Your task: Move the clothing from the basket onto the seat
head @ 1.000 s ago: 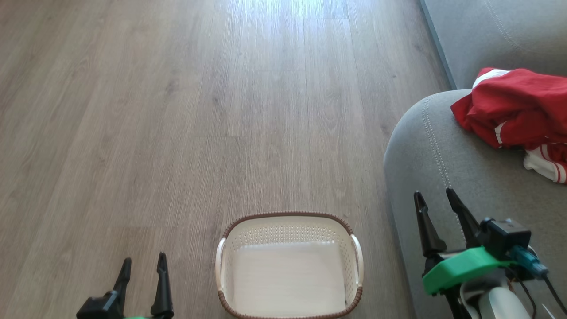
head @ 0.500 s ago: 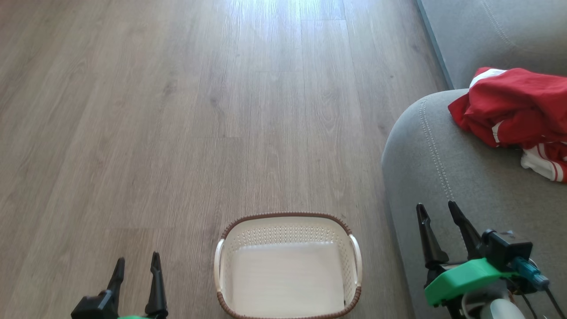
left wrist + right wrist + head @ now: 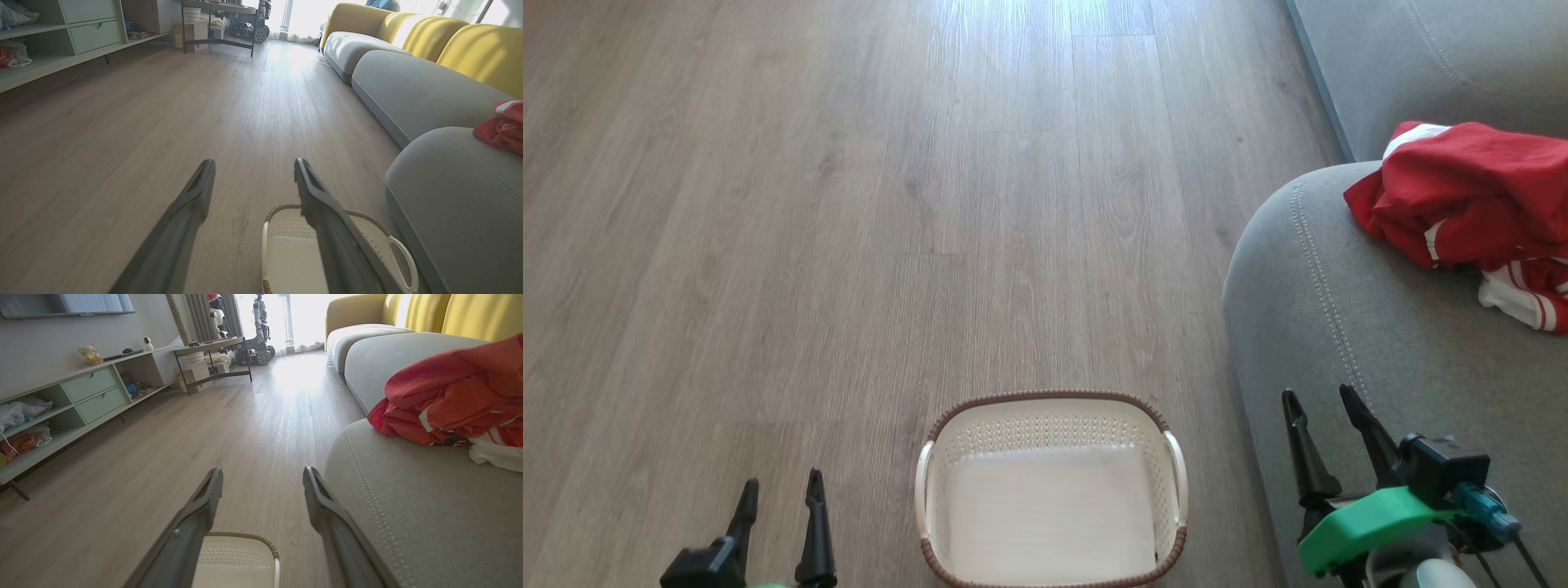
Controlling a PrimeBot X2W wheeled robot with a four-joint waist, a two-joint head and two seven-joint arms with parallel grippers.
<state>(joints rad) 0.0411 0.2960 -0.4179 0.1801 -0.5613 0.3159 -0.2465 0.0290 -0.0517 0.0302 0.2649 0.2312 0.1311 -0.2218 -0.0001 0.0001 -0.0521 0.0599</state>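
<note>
Head view: the basket (image 3: 1050, 396) stands upright on the floor (image 3: 849, 204) at 6 o'clock, its pale bottom bare; the seat (image 3: 1339, 327) takes up the 3 to 5 o'clock sector, its rounded, stitched edge near the basket's right handle but apart from it; the clothing (image 3: 1470, 192) lies bunched on the seat at 2 to 3 o'clock, red folds over a white striped panel, well apart from the basket and from both grippers. The left gripper (image 3: 782, 480) sits at 7 o'clock against bare floor, left of the basket; its two dark fingers (image 3: 815, 523) stand wide apart and hold nothing. The right gripper (image 3: 1316, 394) sits at 5 o'clock, seen against the seat's front; its fingers likewise stand fully parted, nothing between them. Left wrist view: the basket's rim shows behind the right-hand finger at 5 o'clock; the clothing at 3 o'clock. Right wrist view: the basket's far rim lies between the fingers at 6 o'clock; the clothing rests on the seat at 2 o'clock; a shelf unit (image 3: 88, 394) runs along the wall at 9 o'clock.
</note>
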